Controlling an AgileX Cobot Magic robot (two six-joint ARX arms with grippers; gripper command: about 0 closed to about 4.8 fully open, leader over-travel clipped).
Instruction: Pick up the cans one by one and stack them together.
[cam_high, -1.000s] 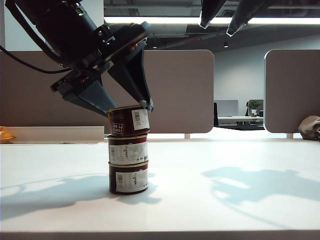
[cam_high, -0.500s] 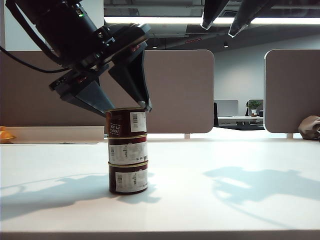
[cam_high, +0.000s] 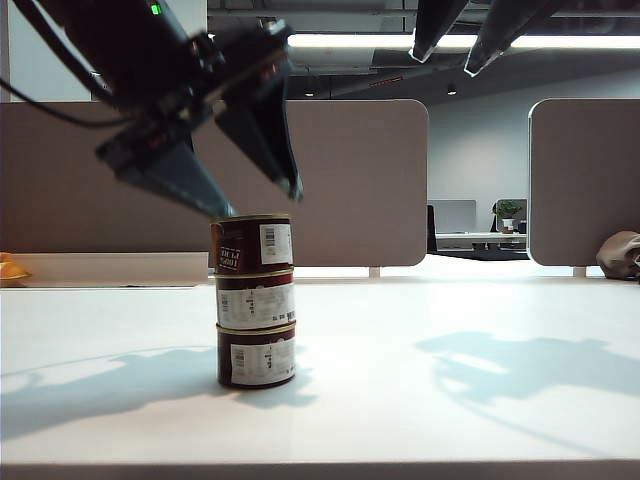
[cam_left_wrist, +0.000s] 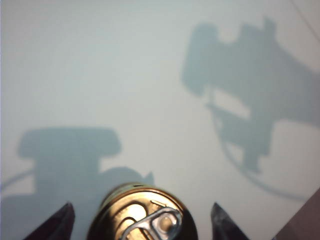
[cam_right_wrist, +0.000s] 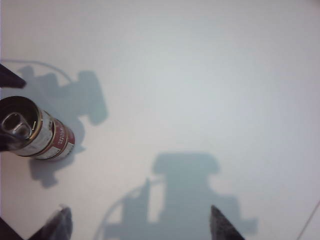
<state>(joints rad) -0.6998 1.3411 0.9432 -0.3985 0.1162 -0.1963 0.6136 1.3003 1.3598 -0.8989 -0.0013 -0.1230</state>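
Three cans stacked on the table, directly below the left pincer, spread wide and clear of the top lid (fingertips blurred). Right pincer spread, empty, high and well apart, body cut off.

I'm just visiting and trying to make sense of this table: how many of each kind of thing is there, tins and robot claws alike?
Short round maroon tins with white barcode labels, in one stack: 3, top tin, middle tin, bottom tin.
Black two-finger grippers, both open and empty: 2, left gripper just above the stack, right gripper high on the right.
Total: 5.
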